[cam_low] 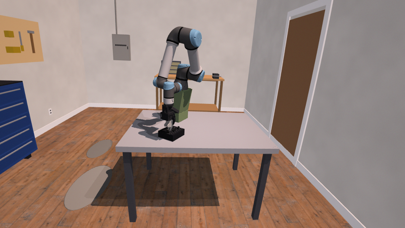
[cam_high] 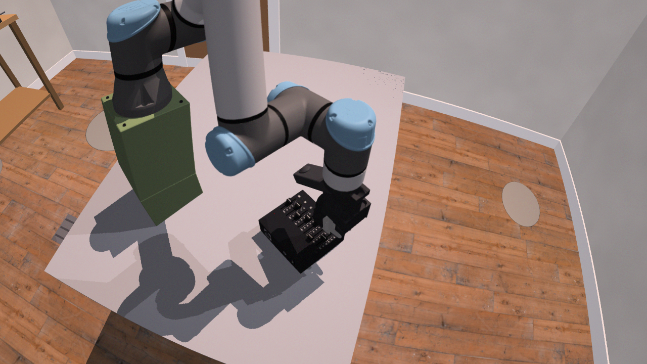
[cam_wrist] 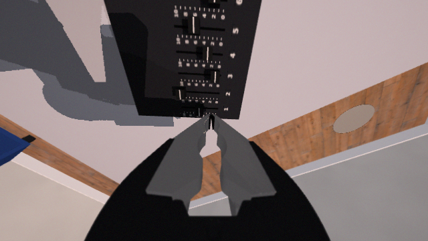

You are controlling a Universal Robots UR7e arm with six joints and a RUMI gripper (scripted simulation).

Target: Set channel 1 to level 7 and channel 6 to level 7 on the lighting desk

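The black lighting desk (cam_high: 289, 246) (cam_low: 171, 137) (cam_wrist: 144, 50) sits on the white table (cam_high: 353, 99) (cam_low: 226, 133). Its sloped top carries a row of numbered faders. My gripper (cam_high: 326, 225) (cam_low: 169, 128) (cam_wrist: 210, 115) is shut with nothing between its fingers. Its tips are down at the channel 1 slot, just right of the channel 1 knob (cam_wrist: 198, 111), which sits near the middle of its scale. The channel 2 knob (cam_wrist: 180, 94) is far left. The channel 3 knob (cam_wrist: 214, 76) is far right. The channel 6 knob (cam_wrist: 214, 1) is cut off at the top edge.
The arm's green pedestal (cam_high: 153, 153) (cam_low: 182, 103) stands behind and to the left of the desk. The table's right edge (cam_high: 384, 199) runs close beside the desk. A blue drawer cabinet (cam_low: 11, 124) stands off by the wall.
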